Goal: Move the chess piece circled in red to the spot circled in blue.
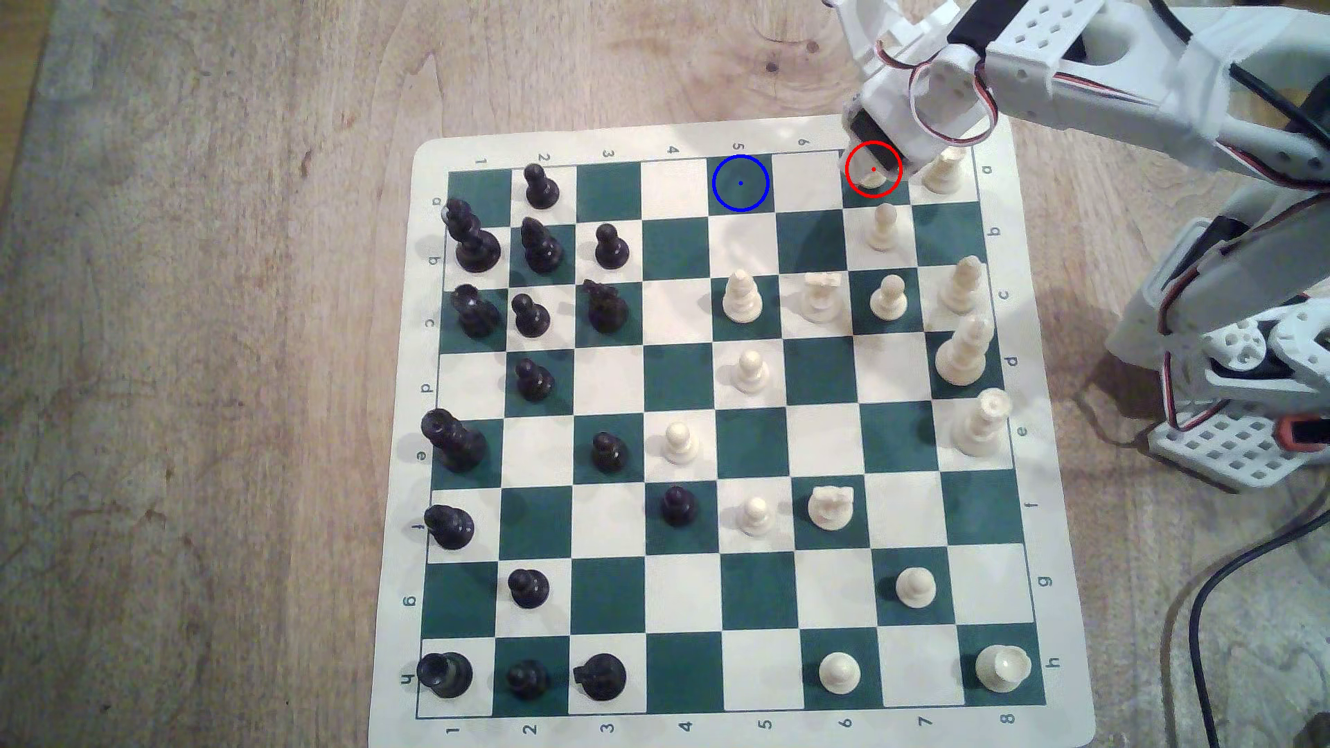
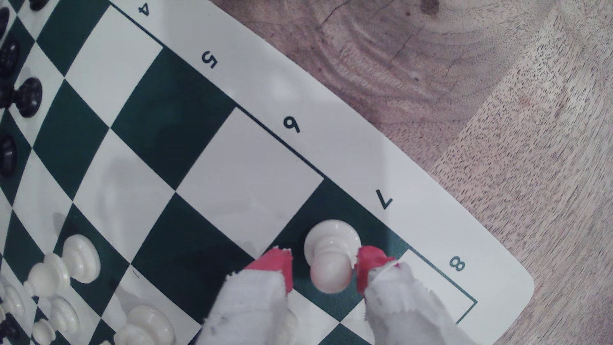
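The chess piece (image 1: pixel 871 181), a cream pawn, stands on the red-ringed green square in column 7 of the board's far row. In the wrist view the chess piece (image 2: pixel 331 237) is upright between my red-tipped fingers (image 2: pixel 277 265). My gripper (image 1: pixel 874 162) is low over it and open. One tip is right against the ball head and the other stands a small gap away. The spot (image 1: pixel 740 183) is a bare green square ringed in blue, two squares toward the exterior view's left in the same row. It is the green square by the "5" label in the wrist view (image 2: pixel 172 109).
A cream rook (image 1: pixel 943 171) stands one square toward the exterior view's right of the pawn, and another cream pawn (image 1: pixel 884 226) sits just in front of it. The white square (image 1: pixel 806 183) between pawn and spot is bare. The board's far edge (image 1: pixel 720 133) runs close behind.
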`<state>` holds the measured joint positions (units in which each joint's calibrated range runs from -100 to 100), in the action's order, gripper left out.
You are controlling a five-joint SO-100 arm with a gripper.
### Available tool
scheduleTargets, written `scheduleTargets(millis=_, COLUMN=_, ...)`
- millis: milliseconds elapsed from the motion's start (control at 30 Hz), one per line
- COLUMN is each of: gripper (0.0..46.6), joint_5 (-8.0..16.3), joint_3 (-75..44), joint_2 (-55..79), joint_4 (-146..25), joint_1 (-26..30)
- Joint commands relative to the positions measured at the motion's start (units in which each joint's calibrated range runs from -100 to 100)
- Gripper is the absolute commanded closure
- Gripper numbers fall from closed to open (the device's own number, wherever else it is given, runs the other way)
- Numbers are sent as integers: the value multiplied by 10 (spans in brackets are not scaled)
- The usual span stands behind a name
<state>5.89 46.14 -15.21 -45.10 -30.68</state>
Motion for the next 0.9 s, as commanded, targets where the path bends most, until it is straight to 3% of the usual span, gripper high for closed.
scheduleTargets(millis=0, gripper=372, joint_5=-3, joint_3=-4, joint_2=-8, joint_4=9, joint_1=4)
scheduleTargets(millis=400, gripper=464, joint_5=-4, joint_3=-2, joint_2=-14, joint_4=10, joint_1=8)
scheduleTargets(millis=867, gripper=464, joint_5=-21, joint_3=-32, joint_2=-103, joint_4=-13, joint_1=4)
